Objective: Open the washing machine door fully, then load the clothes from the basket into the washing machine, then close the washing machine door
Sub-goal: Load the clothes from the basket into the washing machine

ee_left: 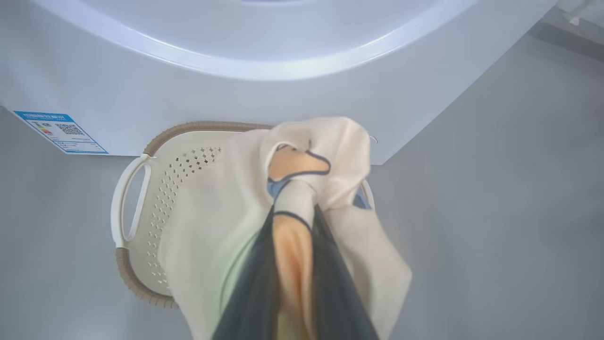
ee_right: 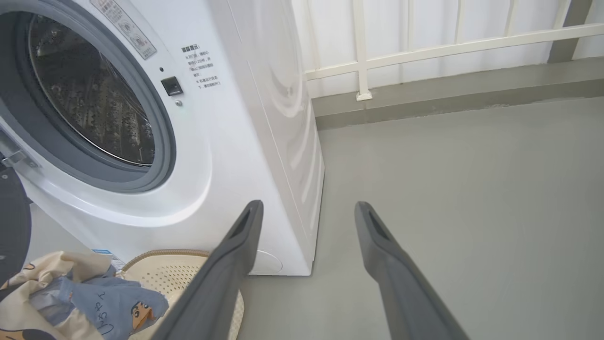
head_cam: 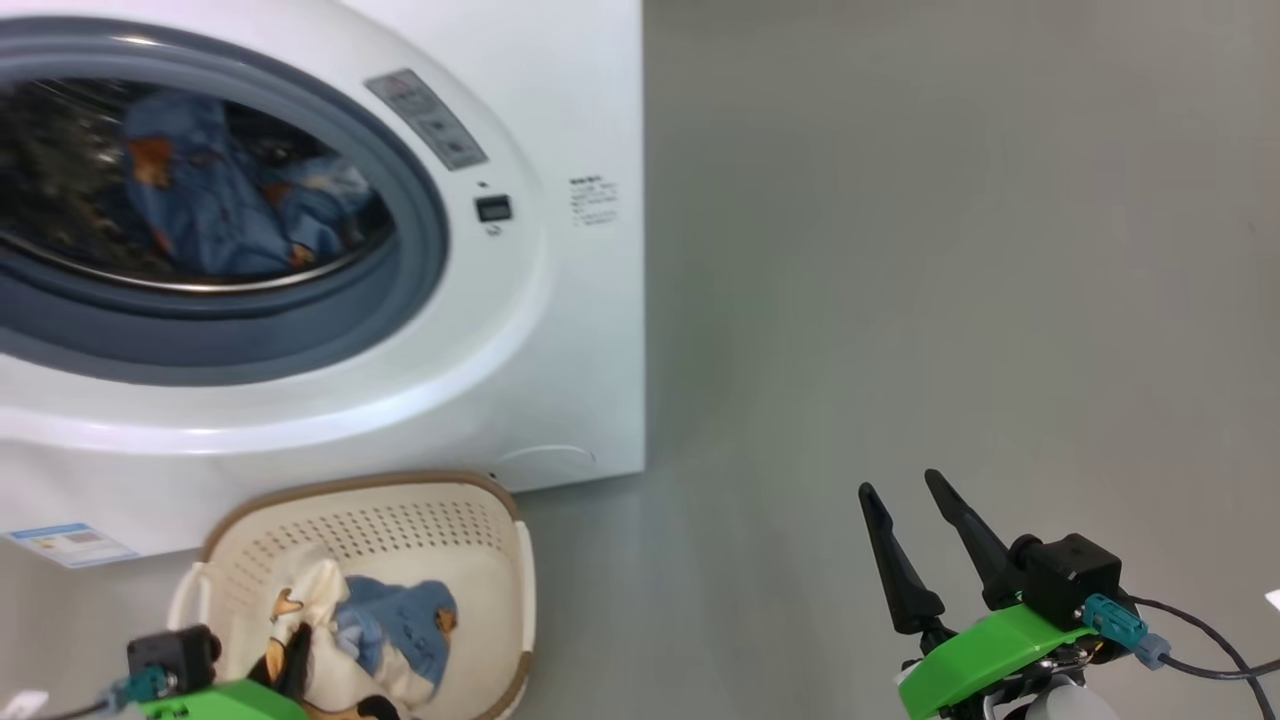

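Already done: the washing machine door (ee_right: 10,222) appears to be swung wide at the machine's left side, leaving the mouth of the washing machine (head_cam: 560,330) uncovered. A blue printed garment (head_cam: 210,200) looks to be lying inside the drum.
In hand: the left tool (head_cam: 290,650) is pinched narrow on the cream garment (ee_left: 330,141), which hangs bunched from it just over the basket (head_cam: 400,487).
Left in the basket: a second blue garment (head_cam: 400,620), touching the cream one.
Basket: on the floor (head_cam: 900,250), tight against the foot of the machine's front, below the opening.
Idle arm: the right tool (head_cam: 898,483) has its fingers spread wide and holds nothing. It sits over bare floor, to the right of the machine's front corner.
Left to do: by my reading, carry the cream garment up into the drum, fetch the second blue one, then swing the door shut. That puts the task roughly midway, with loading under way.
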Controlling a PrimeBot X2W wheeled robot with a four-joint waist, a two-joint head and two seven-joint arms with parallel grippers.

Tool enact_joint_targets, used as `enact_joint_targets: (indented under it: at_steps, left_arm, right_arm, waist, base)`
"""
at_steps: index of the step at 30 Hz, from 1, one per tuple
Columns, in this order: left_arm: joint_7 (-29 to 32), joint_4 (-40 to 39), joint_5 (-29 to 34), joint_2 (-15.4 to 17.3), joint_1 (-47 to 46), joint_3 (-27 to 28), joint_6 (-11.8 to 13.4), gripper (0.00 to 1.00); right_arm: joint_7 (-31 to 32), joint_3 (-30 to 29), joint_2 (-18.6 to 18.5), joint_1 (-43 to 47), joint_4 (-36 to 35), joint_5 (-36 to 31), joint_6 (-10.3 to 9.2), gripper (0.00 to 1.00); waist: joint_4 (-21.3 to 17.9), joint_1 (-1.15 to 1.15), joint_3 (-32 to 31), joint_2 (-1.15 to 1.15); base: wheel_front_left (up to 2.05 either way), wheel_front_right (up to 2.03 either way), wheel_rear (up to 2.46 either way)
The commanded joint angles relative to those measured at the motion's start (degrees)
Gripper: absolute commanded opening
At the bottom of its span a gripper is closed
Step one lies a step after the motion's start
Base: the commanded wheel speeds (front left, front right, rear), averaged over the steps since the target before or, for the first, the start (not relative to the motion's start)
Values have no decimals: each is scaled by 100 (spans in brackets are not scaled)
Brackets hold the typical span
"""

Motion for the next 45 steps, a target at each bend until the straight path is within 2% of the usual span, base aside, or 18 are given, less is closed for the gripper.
enact_joint_targets:
  at_steps: [1, 8, 16, 26, 45]
  left_arm:
    - [-77, -184, 107, 208, 34, 268, 62, 0]
    - [-78, -1244, 590, 92, 719, 908, 291, 0]
    - [-78, -2065, 1039, -75, 1335, 1360, 331, 0]
    - [-78, -2673, 1512, -363, 1728, 1825, 157, 0]
    - [-79, -2949, 2045, -757, 1685, 2513, -133, 0]
  right_arm:
    - [-69, 122, 7, 68, -107, 82, 9, 100]
    - [-69, 93, 7, 218, -51, 141, 9, 100]
    - [-69, 57, 7, 351, -34, 186, 9, 100]
    - [-69, 83, 7, 392, -64, 221, 9, 100]
    - [-69, 146, 7, 372, -71, 188, 9, 100]
  waist:
    - [235, 0, -269, 0]
    - [320, 0, -614, 0]
    - [372, 0, -928, 0]
    - [407, 0, -1063, 0]
    - [377, 0, -923, 0]
  base:
    - [0, 0, 0]
    - [0, 0, 0]
    - [0, 0, 0]
    - [0, 0, 0]
    - [0, 0, 0]
